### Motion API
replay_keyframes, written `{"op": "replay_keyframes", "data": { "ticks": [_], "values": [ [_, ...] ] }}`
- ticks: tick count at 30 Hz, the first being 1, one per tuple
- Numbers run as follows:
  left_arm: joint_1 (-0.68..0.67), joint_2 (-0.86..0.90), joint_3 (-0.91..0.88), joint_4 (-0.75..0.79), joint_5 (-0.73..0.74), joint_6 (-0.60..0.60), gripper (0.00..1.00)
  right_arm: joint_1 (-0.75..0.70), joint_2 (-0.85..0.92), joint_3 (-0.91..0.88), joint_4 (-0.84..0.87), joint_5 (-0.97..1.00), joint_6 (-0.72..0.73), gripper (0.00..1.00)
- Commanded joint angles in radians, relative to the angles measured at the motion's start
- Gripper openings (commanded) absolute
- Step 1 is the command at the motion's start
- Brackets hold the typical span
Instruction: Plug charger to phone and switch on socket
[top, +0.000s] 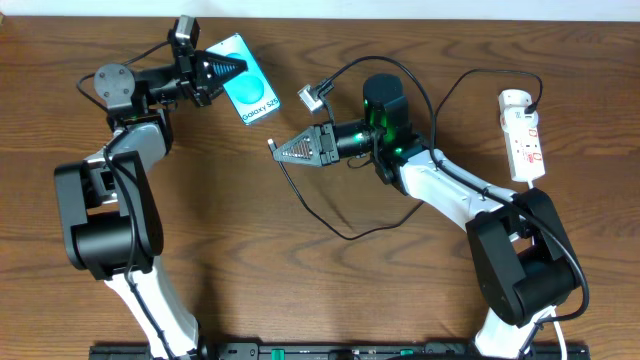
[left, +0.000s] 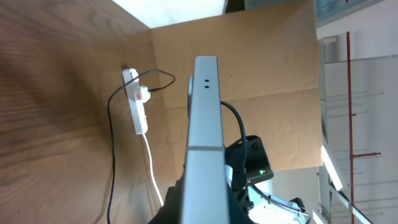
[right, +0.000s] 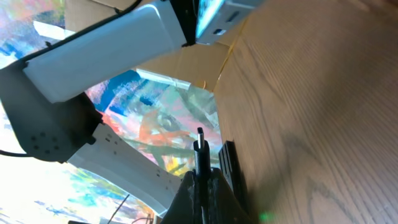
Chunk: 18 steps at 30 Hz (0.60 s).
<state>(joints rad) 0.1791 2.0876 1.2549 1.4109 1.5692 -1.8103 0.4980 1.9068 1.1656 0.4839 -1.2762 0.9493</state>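
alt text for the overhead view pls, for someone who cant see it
Two robot arms face each other over a wooden table: the left gripper, jaws shut on the phone, and the right gripper, jaws shut on the charger, its tip aimed at the phone. The socket, a white power strip, lies at the far right.

Phone (top: 252, 92) sat at rear left of table (top: 220, 220), face up between fingers of left gripper (top: 240, 68); whether it touched tabletop was hard to tell. Right gripper (top: 278, 148) lay near table centre, right of phone and in front of it, apart from it. Charger (right: 199, 146) plug tip stood clamped at right gripper's tips, pointed to back, slightly left; cable looped forward, then back to right. Socket (top: 523, 135) lay at far right, lengthwise front to back, well apart from phone.
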Motion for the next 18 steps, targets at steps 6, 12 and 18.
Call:
{"op": "replay_keyframes", "data": {
  "ticks": [6,12,18],
  "values": [
    [-0.028,-0.012,0.013,0.013,0.002,-0.002,0.07,0.007,-0.003,0.002,-0.008,-0.018,-0.049,0.01],
    [-0.027,-0.012,0.013,0.012,0.003,-0.002,0.07,0.003,-0.003,0.002,-0.009,-0.033,-0.057,0.01],
    [-0.028,-0.012,0.013,0.012,0.003,-0.021,0.07,-0.010,-0.003,0.002,-0.009,-0.036,-0.058,0.01]
  ]
}}
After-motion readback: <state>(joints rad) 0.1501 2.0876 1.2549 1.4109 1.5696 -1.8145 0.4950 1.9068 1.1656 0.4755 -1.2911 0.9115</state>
